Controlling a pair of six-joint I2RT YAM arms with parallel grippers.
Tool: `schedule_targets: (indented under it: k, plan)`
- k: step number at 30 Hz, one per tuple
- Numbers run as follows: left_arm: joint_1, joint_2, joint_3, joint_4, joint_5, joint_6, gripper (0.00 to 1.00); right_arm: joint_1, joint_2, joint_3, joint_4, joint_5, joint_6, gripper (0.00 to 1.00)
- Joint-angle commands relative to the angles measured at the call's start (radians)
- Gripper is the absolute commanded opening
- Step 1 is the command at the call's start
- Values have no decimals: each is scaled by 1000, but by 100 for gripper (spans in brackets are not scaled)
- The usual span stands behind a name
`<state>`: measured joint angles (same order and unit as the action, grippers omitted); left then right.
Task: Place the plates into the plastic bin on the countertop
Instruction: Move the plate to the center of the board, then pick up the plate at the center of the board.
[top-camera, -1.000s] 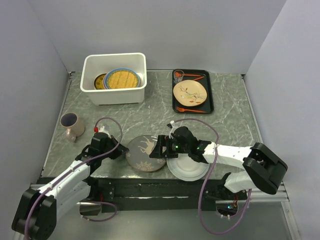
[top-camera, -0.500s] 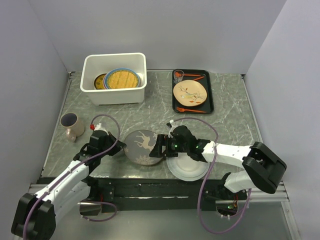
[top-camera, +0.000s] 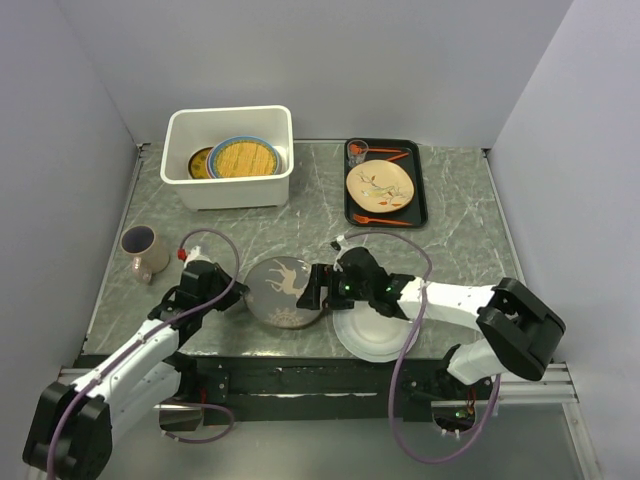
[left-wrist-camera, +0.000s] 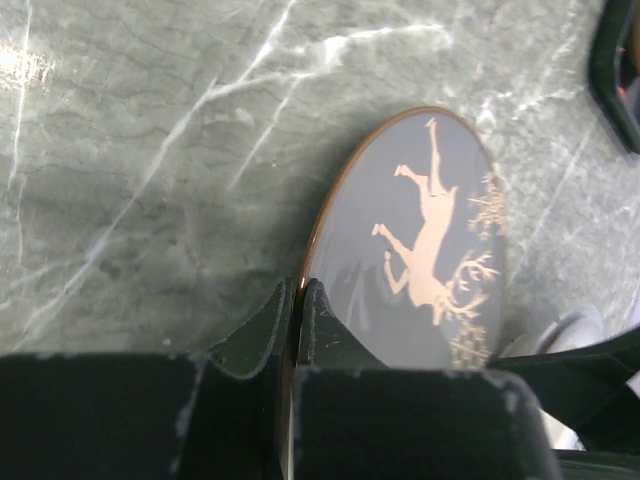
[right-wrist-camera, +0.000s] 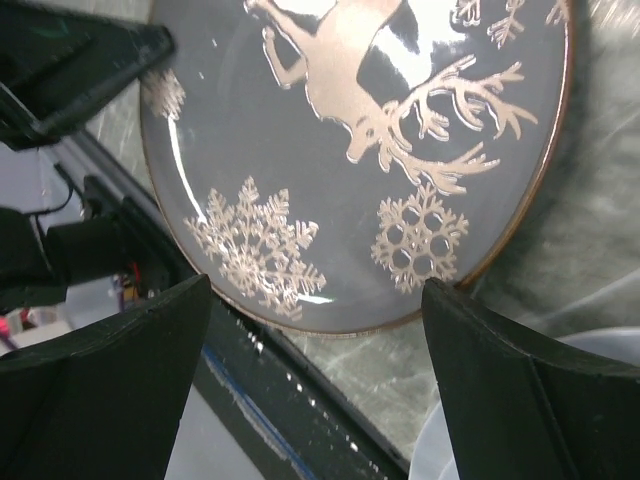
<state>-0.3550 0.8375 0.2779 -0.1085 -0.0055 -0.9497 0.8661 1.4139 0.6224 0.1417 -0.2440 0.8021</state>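
The dark plate with a white deer (top-camera: 284, 290) is tilted, its left edge raised off the grey marble countertop (top-camera: 460, 235). My left gripper (top-camera: 240, 300) is shut on that plate's rim; the left wrist view shows the fingers (left-wrist-camera: 262, 330) pinching the rim of the deer plate (left-wrist-camera: 420, 240). My right gripper (top-camera: 316, 291) is open at the plate's right edge, its jaws straddling the deer plate's (right-wrist-camera: 330, 150) lower rim without closing. A white plate (top-camera: 375, 338) lies under the right arm. The white plastic bin (top-camera: 230, 190) at the back left holds a gold-patterned plate (top-camera: 243, 158) on a blue one.
A flat black tray (top-camera: 418, 205) at the back holds a peach flower-painted plate (top-camera: 379, 185) and orange cutlery. A beige mug (top-camera: 141, 250) stands at the left. The countertop's front edge runs just below the deer plate. Walls close in the left, back and right.
The deer plate has been tipped up from flat and drawn a little back and left by my left gripper. My right gripper followed at its right edge.
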Motion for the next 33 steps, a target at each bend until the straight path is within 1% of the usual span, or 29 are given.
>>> schedule_targets:
  k: [1,5,6,8,9,10,12,16,18,20,21,23,24,25,28,29,32,33]
  plan:
    - [5,83,-31,75,-56,-9,1,5,22,77,-65,124,-40,92]
    - [5,120,-42,96,-59,0,4,7,33,105,-111,213,-55,92]
    - [5,120,-42,96,-62,-1,9,7,36,114,-122,231,-57,92]
    - [5,114,-48,95,-60,-4,14,7,51,131,-136,268,-60,92]
    - [5,101,-49,95,-59,-7,20,7,57,138,-139,282,-64,92]
    - [5,95,-49,93,-60,-9,24,5,63,146,-163,307,-64,92]
    - [5,77,-52,95,-56,-6,31,5,85,151,-160,318,-63,92]
    - [5,64,-65,101,-39,-8,38,7,144,184,-166,331,-69,92]
    - [5,69,-72,141,-25,-9,41,5,175,189,-159,324,-69,92]
    - [5,80,-91,191,-2,-12,43,5,197,188,-145,310,-67,89]
    - [5,96,-100,205,7,-14,44,5,203,188,-130,298,-67,83]
    - [5,118,-103,243,28,-17,45,7,220,189,-106,287,-69,76]
    - [5,145,-105,254,33,-17,46,7,223,189,-103,279,-67,69]
    - [5,158,-108,265,41,-17,46,7,227,189,-96,276,-69,66]
    - [5,202,-126,335,82,-27,46,5,232,188,-90,272,-69,62]
    - [5,213,-134,387,97,-35,46,5,235,188,-90,272,-72,61]
    - [5,250,-155,443,136,-44,40,7,244,191,-85,261,-70,60]
    - [5,262,-158,464,148,-43,32,5,246,191,-83,258,-73,59]
